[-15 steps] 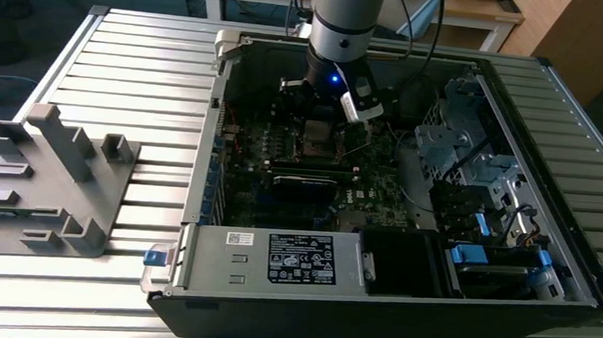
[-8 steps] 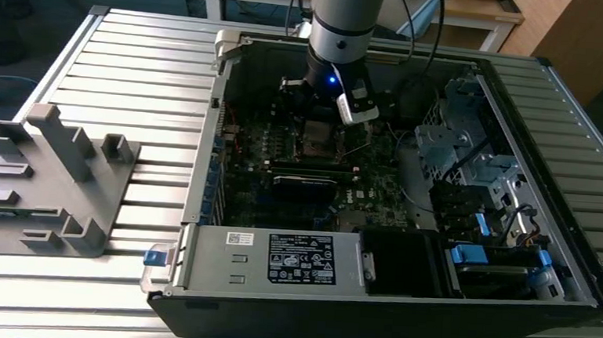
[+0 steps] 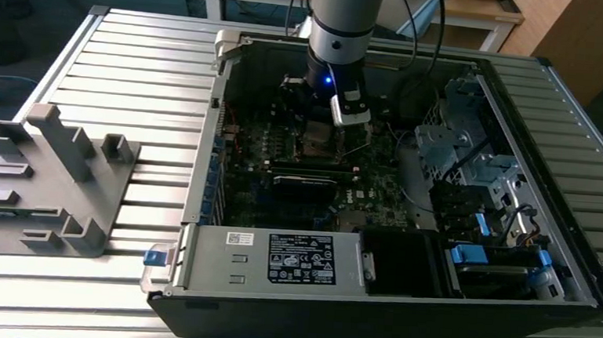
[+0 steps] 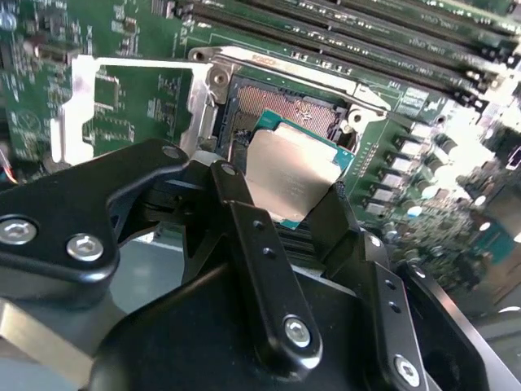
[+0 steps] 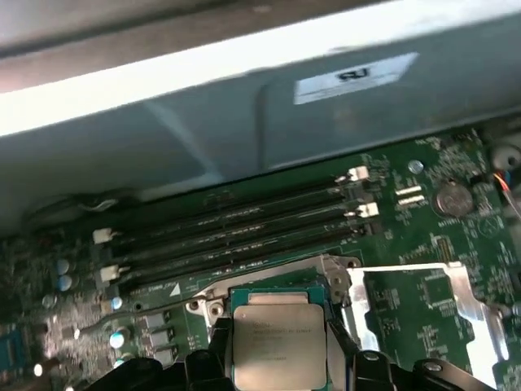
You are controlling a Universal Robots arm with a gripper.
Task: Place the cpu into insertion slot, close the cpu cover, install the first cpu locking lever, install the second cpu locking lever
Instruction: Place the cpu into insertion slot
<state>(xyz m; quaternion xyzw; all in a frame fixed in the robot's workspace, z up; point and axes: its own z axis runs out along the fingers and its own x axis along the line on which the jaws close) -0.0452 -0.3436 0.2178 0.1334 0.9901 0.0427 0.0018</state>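
The gripper (image 4: 281,183) is clamped on the cpu (image 4: 297,163), with the black fingers (image 4: 232,191) pinching two opposite edges. In the exterior view the gripper (image 3: 327,135) sits at upper middle of frame, down inside the computer case (image 3: 376,331) and over the motherboard (image 3: 280,168). The cpu hangs directly over the insertion slot (image 4: 305,110); I cannot tell whether it touches the slot floor. The cpu cover (image 4: 77,98) is swung open, lying beside the slot and clear of the chip.

Step in hand, by my judgement: seating the cpu. To do it well:
- hold the chip level, with its edges square to the socket frame
- descend straight, with no sideways slide across the contacts
- let go only once it lies flat

Orientation: in the first wrist view the cpu (image 5: 277,342) is flat, grey metal top up and contact side down. It is near square, so it has no real long axis. Its edges are turned slightly from the memory slots (image 5: 236,240).
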